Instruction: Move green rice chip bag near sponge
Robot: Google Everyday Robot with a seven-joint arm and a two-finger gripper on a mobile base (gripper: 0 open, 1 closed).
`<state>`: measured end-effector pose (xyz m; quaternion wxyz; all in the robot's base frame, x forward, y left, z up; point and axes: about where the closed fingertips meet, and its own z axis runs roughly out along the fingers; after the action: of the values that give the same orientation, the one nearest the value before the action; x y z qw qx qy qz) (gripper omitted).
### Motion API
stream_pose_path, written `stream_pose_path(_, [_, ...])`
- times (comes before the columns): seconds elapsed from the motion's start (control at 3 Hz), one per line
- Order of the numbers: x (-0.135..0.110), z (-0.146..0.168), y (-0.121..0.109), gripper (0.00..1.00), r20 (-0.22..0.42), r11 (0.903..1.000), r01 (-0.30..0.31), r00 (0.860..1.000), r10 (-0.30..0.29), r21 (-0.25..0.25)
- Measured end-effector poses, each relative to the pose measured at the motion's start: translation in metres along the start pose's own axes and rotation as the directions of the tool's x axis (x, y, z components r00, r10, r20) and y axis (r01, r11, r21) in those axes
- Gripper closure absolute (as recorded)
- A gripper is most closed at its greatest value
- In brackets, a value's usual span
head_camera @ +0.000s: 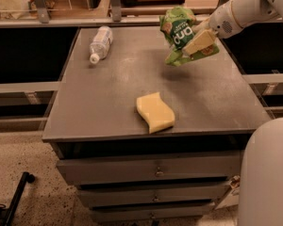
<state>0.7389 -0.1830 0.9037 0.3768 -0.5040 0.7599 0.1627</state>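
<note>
Glossy foil bag (177, 30) in pincer (197, 43), matt foam sponge (154, 112)

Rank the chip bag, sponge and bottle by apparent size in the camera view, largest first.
1. green rice chip bag, held above the table by the gripper
2. sponge
3. bottle, though it lies farther back

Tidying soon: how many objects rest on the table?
2: clear plastic bottle at far left, pale yellow foam sponge near front. The tool holds the crumpled green chip bag above the far right.
</note>
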Motion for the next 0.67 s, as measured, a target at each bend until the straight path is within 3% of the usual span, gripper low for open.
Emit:
stream_pose_path(0.33, [0.005, -0.018, 0.028, 1.00, -0.031, 0.9945, 0.070, 0.997, -0.073, -0.077])
stream_pose_path(0.67, [0.016, -0.031, 0.052, 1.00, -0.039, 0.9819, 0.113, 0.992, -0.120, -0.152])
